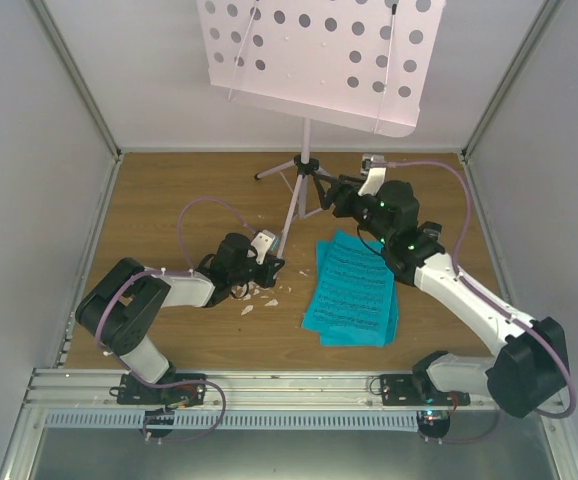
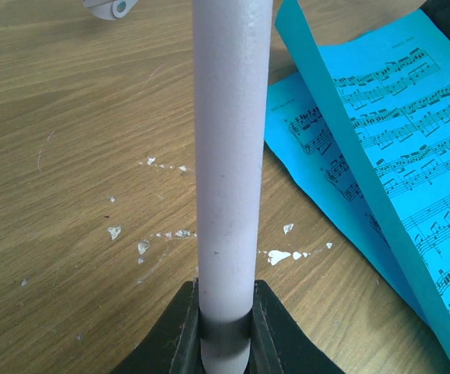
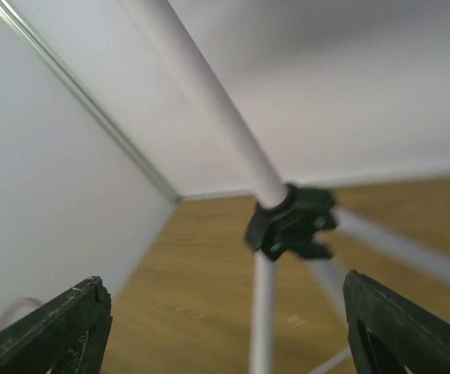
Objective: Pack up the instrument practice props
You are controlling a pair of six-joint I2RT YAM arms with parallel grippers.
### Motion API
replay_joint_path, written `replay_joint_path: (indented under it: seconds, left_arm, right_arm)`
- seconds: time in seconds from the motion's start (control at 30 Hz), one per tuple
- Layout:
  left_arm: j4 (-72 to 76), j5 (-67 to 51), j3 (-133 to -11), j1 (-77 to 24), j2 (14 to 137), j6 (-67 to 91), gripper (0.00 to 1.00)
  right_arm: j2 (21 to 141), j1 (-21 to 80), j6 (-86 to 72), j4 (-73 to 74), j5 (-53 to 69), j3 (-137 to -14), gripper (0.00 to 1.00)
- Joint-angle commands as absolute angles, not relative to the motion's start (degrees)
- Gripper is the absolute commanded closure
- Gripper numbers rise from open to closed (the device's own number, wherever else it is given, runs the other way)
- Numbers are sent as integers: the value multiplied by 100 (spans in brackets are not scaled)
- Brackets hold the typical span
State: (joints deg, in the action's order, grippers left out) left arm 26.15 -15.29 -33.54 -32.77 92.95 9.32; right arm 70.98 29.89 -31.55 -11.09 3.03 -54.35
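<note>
The pale pink music stand (image 1: 294, 75) is seen upright at the far middle of the wooden table (image 1: 169, 190), its perforated desk tilted above a thin tripod. A pale tube (image 2: 229, 156) of that tripod, probably one of the legs though the overhead view does not settle it, is pinched by the left gripper (image 1: 269, 262). In the left wrist view the tube is seen clamped between the two dark fingers (image 2: 184, 327).

The right gripper (image 1: 341, 195) is held just right of the tripod's black hub (image 3: 291, 222). Its jaws are spread wide, and the hub is seen, blurred, beyond the gap between them; no contact can be made out.

The blue sheets of music (image 1: 354, 290) are laid in a loose stack flat on the table, near the middle and right of the left gripper. One sheet's edge is seen lifted in the left wrist view. Small white scraps (image 1: 259, 300) are scattered on the wood beside the left gripper.
</note>
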Motion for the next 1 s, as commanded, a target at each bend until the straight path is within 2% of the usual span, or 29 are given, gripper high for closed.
replay_joint_path:
  seconds: [0.0, 0.2, 0.47, 0.73, 0.97]
  left_arm:
    - [2672, -1432, -3432, -3261, 9159, 1019, 100]
    - [2707, -1459, -3401, -3261, 9098, 1028, 100]
    - [2812, -1567, -3332, -3261, 9019, 1055, 100]
    - [2804, -1558, -3339, -3263, 9022, 1046, 100]
    - [2799, -1579, -3340, -3261, 8996, 1055, 100]
  right_arm:
    - [7263, 2842, -5820, -1425, 1463, -5355, 19]
    - [7536, 2818, -7022, -2312, 1798, -5310, 16]
    - [8291, 2732, -8234, -2986, 1936, -5097, 17]
    - [8842, 2554, -8385, -3034, 1907, -5318, 25]
    - [8946, 2377, -8243, -2897, 1776, -5523, 27]
